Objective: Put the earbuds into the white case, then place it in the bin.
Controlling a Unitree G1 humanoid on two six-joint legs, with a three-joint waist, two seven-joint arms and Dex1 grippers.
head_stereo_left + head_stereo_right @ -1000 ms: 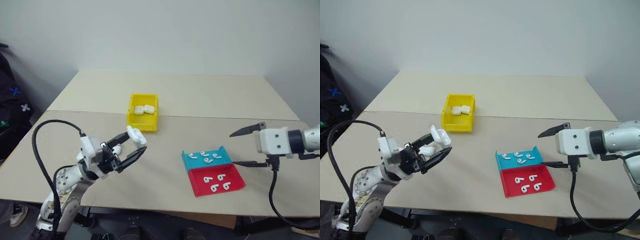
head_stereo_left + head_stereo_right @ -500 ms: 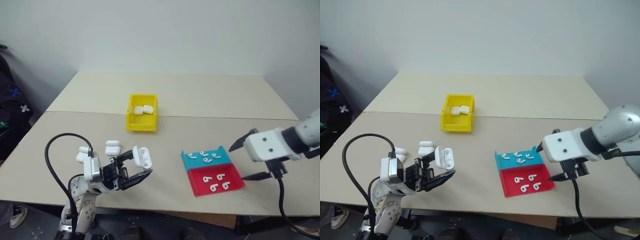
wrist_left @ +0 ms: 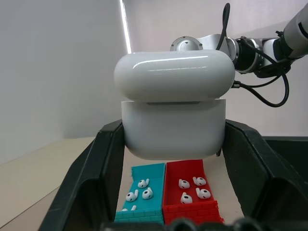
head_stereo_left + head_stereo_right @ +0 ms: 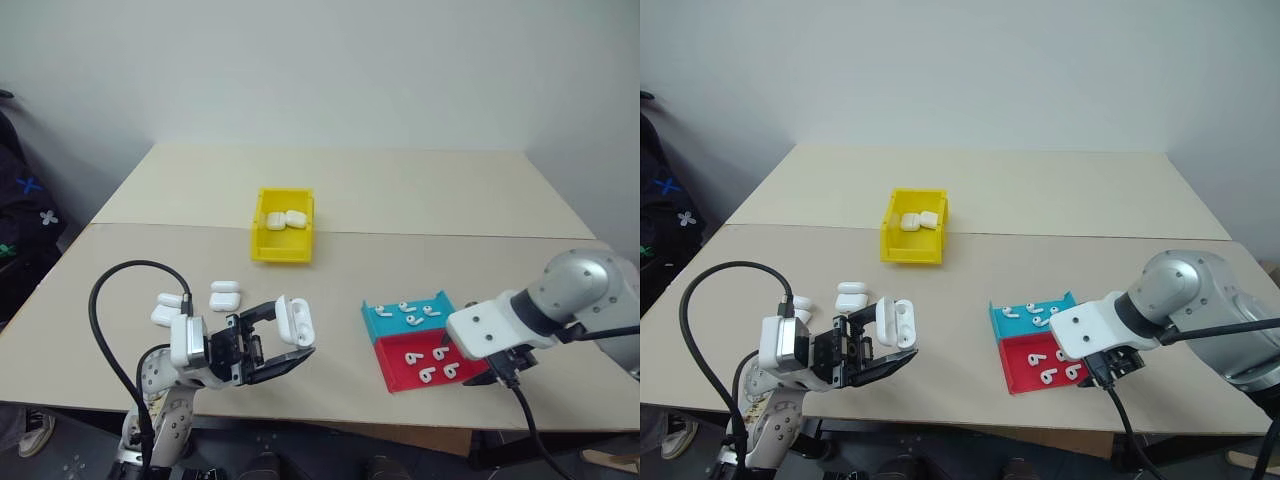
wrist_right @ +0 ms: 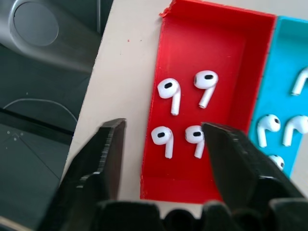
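My left gripper (image 4: 278, 338) is shut on the white case (image 4: 294, 320), held above the table's near left with its lid flipped open; the case (image 3: 173, 120) sits between both fingers. Several earbuds (image 5: 168, 92) lie in the red tray (image 4: 398, 378), and more earbuds (image 4: 407, 319) lie in the blue tray (image 4: 385, 322). My right gripper (image 5: 163, 139) points down over the red tray, open, with two earbuds showing in the gap between its fingers (image 5: 108, 149). The yellow bin (image 4: 283, 254) stands mid-table and holds two white cases (image 4: 285, 219).
Two more white cases (image 4: 224, 295) lie on the table just behind my left hand. The two trays sit one behind the other close to the near right edge. A seam crosses the table under the bin. Black cables hang from both wrists.
My right gripper swung down and leftward, from beside the trays to over the red one, and its fingers narrowed. The left gripper drew back toward the near edge, turning with the case.
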